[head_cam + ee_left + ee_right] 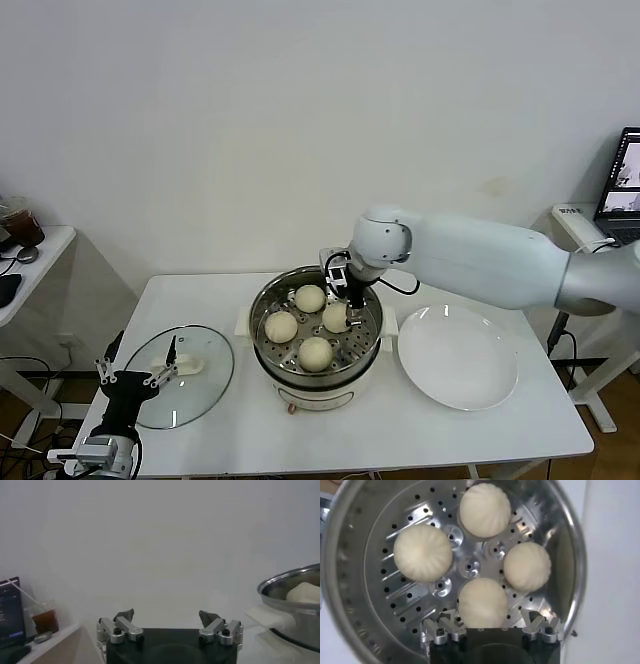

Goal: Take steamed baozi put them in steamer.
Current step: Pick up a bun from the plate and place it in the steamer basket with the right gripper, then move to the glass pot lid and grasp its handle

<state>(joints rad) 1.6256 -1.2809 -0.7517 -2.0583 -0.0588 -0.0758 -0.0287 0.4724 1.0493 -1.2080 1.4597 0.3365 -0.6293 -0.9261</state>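
Observation:
Four cream-white baozi lie on the perforated tray of the shiny steamer [262, 305]: one at the back [310, 298], one on the left [281, 326], one on the right [335, 317], one at the front [315, 353]. My right gripper [352, 296] hangs over the steamer's right side, open. In the right wrist view its gripper [489, 621] straddles the nearest baozi [482, 601] without touching it; the others [423, 553] [485, 509] [527, 566] lie beyond. My left gripper [135, 376] is parked raised at the table's left, open and empty [166, 615].
A white plate [458, 356] lies to the right of the steamer. A glass lid [195, 380] with a white handle lies on the left, by the left gripper. The steamer's rim [287, 582] shows in the left wrist view. A side table with a drink stands far left.

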